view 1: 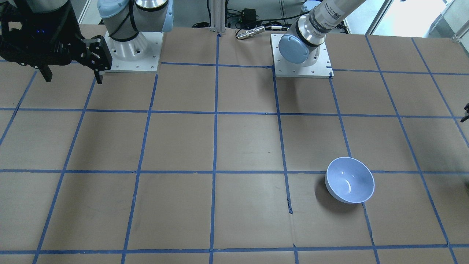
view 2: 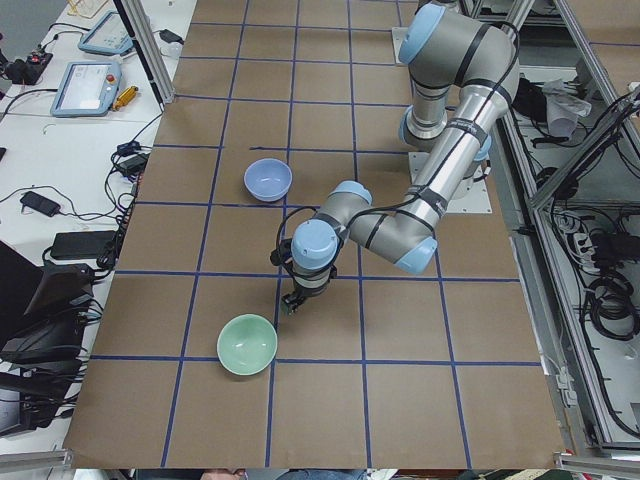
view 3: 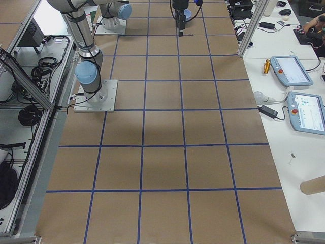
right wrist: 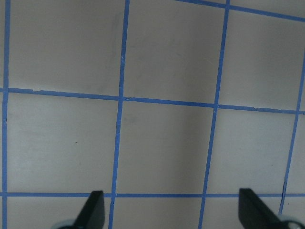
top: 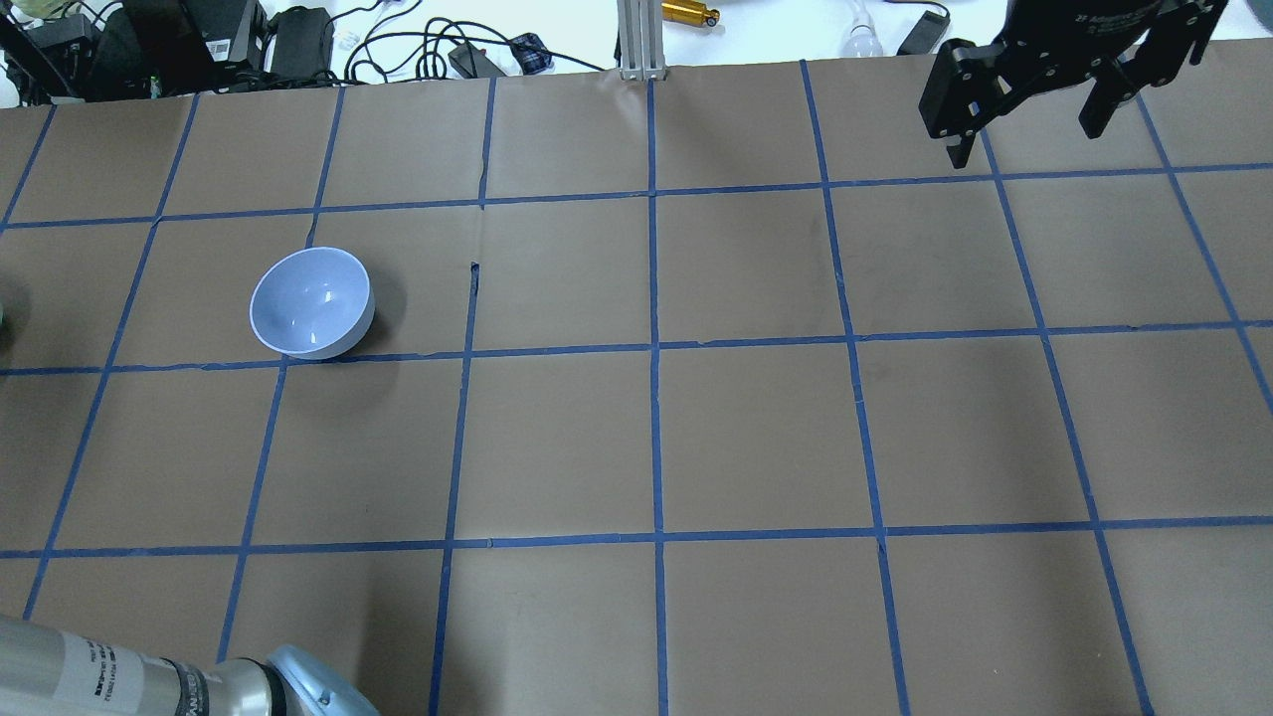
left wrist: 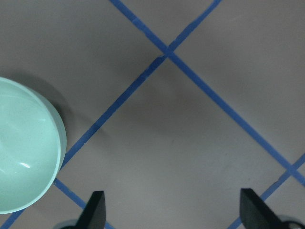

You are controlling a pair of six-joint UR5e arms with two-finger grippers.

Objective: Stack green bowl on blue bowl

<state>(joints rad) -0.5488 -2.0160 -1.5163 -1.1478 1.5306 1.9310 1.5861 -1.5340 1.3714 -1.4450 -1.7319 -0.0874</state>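
The green bowl [view 2: 247,344] stands upright on the table near its left end; it also shows at the left edge of the left wrist view [left wrist: 24,148]. My left gripper [left wrist: 174,212] is open and empty and hovers beside the green bowl [view 2: 290,300], not touching it. The blue bowl [top: 311,301] stands upright and empty about one square away, also seen in the front view [view 1: 350,179] and the left view [view 2: 268,180]. My right gripper [top: 1024,139] is open and empty, high over the table's far right part [right wrist: 171,212], far from both bowls.
The table is brown paper with a blue tape grid [top: 654,348]. The arm bases [view 1: 302,55] stand at the robot's side. Cables and boxes [top: 199,40] lie beyond the far edge. Tablets [view 3: 292,71] lie on a side table.
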